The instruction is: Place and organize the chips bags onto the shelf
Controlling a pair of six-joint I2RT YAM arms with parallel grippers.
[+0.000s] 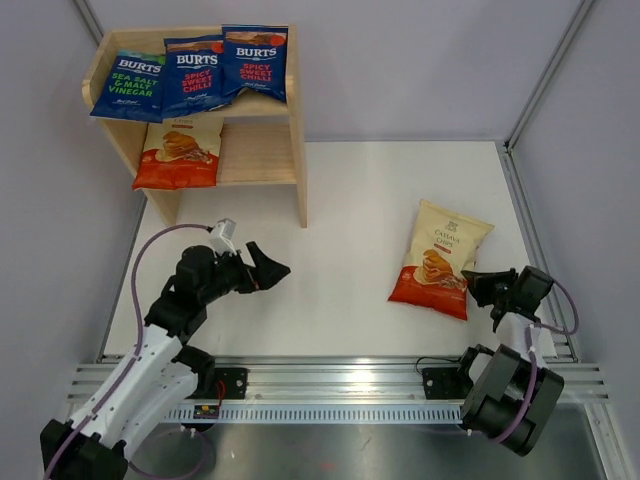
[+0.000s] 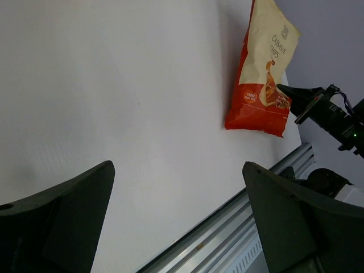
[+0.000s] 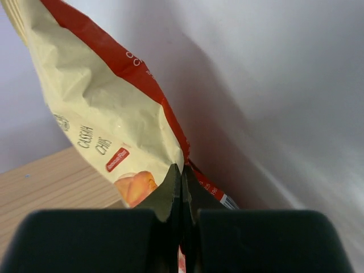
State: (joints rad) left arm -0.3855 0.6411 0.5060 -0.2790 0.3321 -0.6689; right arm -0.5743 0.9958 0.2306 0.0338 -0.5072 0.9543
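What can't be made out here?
- Top view: lower tier of the light wooden shelf, back part under the upper board.
- Top view: fine print on the dark blue foil chips bags, too small.
- Right wrist view: cream-and-red foil chips bag, cut by the frame edge, corner behind the right tool.

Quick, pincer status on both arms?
Left pincer: open, holding nothing.
Right pincer: shut on the edge of the cassava bag.
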